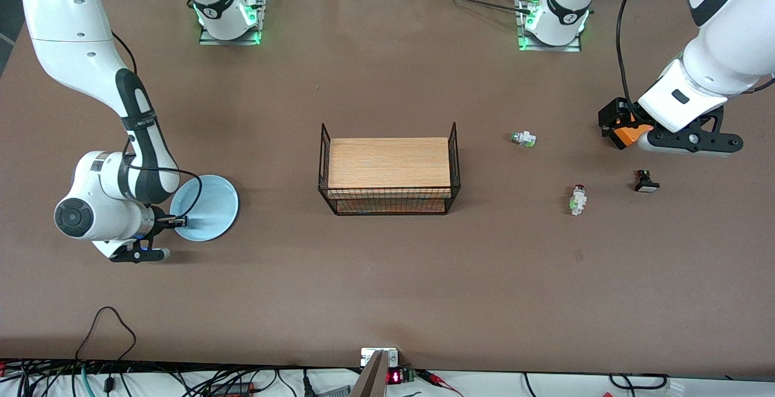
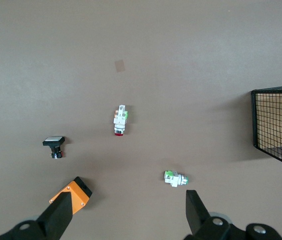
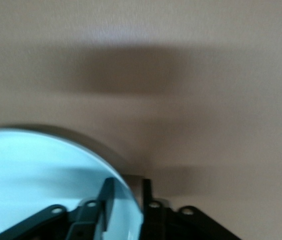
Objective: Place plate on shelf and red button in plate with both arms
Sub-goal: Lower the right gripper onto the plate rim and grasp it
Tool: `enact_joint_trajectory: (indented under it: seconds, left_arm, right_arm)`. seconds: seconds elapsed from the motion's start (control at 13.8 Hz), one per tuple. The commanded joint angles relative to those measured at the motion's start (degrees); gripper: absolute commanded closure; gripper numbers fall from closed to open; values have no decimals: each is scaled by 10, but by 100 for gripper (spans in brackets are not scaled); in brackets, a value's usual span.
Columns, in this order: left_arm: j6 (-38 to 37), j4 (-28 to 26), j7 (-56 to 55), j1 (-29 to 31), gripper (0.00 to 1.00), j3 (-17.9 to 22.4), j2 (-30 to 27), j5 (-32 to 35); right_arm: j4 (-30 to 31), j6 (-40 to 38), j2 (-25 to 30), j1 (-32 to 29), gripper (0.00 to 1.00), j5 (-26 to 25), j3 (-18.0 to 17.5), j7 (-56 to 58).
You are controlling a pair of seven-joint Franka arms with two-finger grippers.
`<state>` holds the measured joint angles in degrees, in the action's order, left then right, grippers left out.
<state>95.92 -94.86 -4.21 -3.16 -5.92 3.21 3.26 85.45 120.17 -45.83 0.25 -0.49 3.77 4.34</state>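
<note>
The right gripper (image 3: 126, 200) seems clamped on the plate (image 1: 206, 206) rim; lift level. The left gripper (image 2: 131, 212) hangs wide open, empty, above the red button (image 2: 120, 120).

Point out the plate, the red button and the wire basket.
plate (image 1: 209, 203): front view, on its bare glossy inner surface.
red button (image 1: 578, 199): front view, on its white body, below the red cap.
wire basket (image 1: 387, 204): front view, on its mesh wall nearest the camera.
</note>
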Motion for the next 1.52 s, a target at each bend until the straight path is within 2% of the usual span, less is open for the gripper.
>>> enact_joint_trajectory:
  seconds: [0.0, 0.36, 0.65, 0.94, 1.16, 1.23, 1.45]
  left_arm:
    - [-11, 6, -2, -3, 0, 2, -5, -3]
    - [-11, 6, -2, -2, 0, 2, -5, -3]
    - [-11, 6, -2, -2, 0, 2, -5, -3]
    - [-11, 6, -2, -2, 0, 2, -5, -2]
    - [-11, 6, -2, -2, 0, 2, -5, -3]
    - [-11, 6, -2, -2, 0, 2, -5, -3]
    - [-11, 6, -1, -1, 0, 2, -5, -3]
  right_arm:
    - [-1, -36, 1, -1, 100, 2, -1, -3]
    - [-7, -72, 18, -3, 100, 2, 0, -3]
    - [-20, -174, 66, -1, 100, 0, 3, -4]
    - [-132, -338, 71, -3, 100, -2, 4, -5]
    - [-159, -393, 72, -2, 100, -2, 6, -5]
    - [-185, -425, 73, 1, 100, -2, 5, -6]
    - [-268, -540, 73, 22, 100, 0, 2, -76]
